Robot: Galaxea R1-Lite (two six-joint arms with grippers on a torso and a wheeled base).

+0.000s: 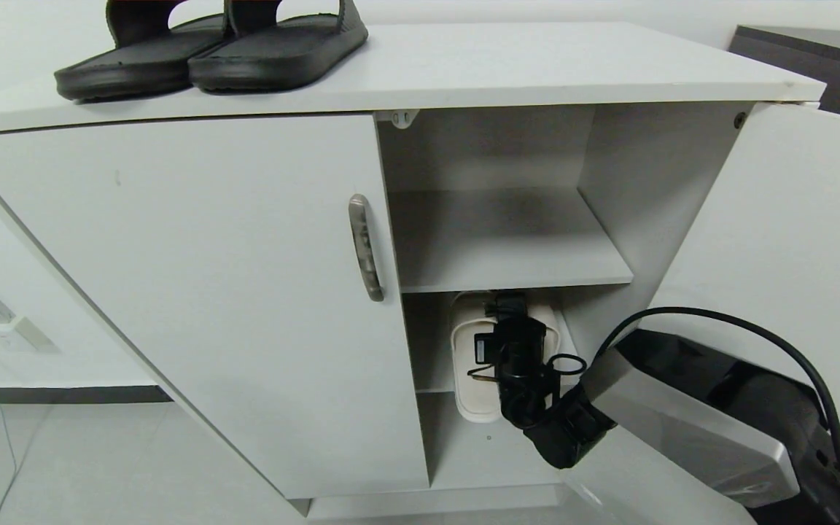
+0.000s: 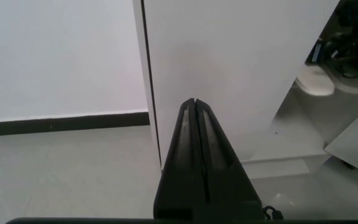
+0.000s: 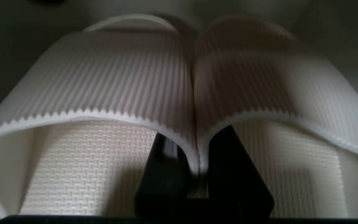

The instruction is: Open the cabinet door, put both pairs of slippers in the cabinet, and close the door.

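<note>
A pair of black slippers [image 1: 208, 55] rests on top of the white cabinet [image 1: 537, 73], at its left end. The right door [image 1: 792, 219] stands open; the left door [image 1: 208, 277] with its metal handle [image 1: 366, 248] is closed. In the lower compartment, a pair of white slippers [image 1: 467, 364] [image 3: 104, 87] is held above the cabinet floor. My right gripper [image 1: 507, 310] [image 3: 194, 171] is shut on their two inner straps, pinched together. My left gripper [image 2: 194, 106] is shut and empty, low above the floor facing the cabinet's left side.
The middle shelf [image 1: 500, 240] above the white slippers is bare. A wall socket with a cable [image 1: 12, 332] sits low on the left wall. Dark furniture [image 1: 814, 58] stands behind the cabinet at right. Grey floor [image 2: 67, 174] spreads left of the cabinet.
</note>
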